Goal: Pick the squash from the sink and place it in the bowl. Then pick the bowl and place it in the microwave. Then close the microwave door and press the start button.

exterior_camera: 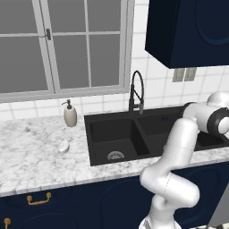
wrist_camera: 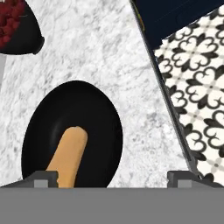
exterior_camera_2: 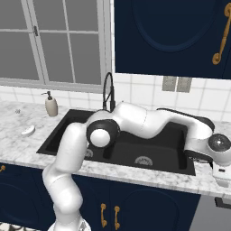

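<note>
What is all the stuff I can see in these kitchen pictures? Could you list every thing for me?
squash: one, orange-tan, lying in the bowl
bowl: one, glossy black, on the marble counter
second bowl: one, black, red bits inside, on the counter beyond the first
sink: one, matte black, two basins, set in the counter
faucet: one, black, arched, behind the sink
soap bottle: one, beige, left of the sink
soap bar: one, pale, on the counter left of the sink
window: one, grey-framed, above the counter
gripper: one, dark tips, open, above the bowl
</note>
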